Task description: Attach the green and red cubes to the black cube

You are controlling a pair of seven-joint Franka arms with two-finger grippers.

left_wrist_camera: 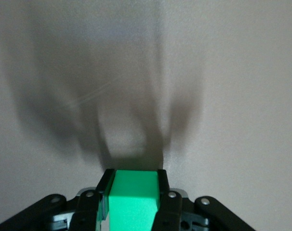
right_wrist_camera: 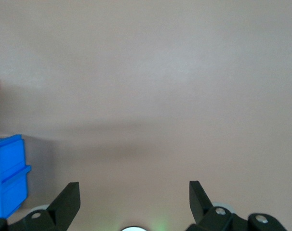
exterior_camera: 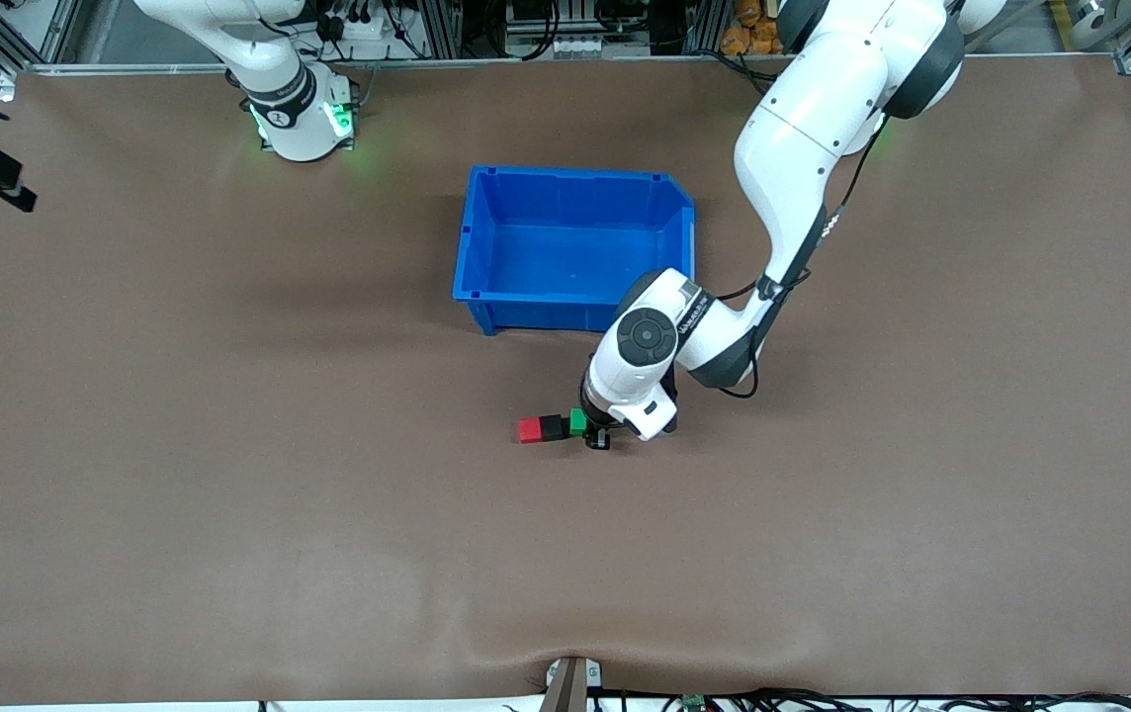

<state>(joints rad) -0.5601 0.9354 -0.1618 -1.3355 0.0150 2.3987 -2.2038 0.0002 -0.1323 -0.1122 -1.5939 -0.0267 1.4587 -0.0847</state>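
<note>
Your left gripper [left_wrist_camera: 133,192] is clamped on the green cube [left_wrist_camera: 132,204], low at the table [exterior_camera: 229,514], pressing it against the black cube [exterior_camera: 553,427]; red cube [exterior_camera: 530,430] sits touching the black one's face toward the right arm's end; the row lies nearer the front camera than the blue plastic bin [exterior_camera: 486,247]. Only the left wrist view shows the fingers [left_wrist_camera: 161,185] flanking smooth green faces. Your right gripper [right_wrist_camera: 134,197] waits with jaws spread wide over bare matte brown surface; its view catches the bin's ribbed corner.

No text could be read anywhere. Small dark lettering stood on the left arm's wrist link [exterior_camera: 692,314], too tiny to make out. The cubes and bin bore no marks.
</note>
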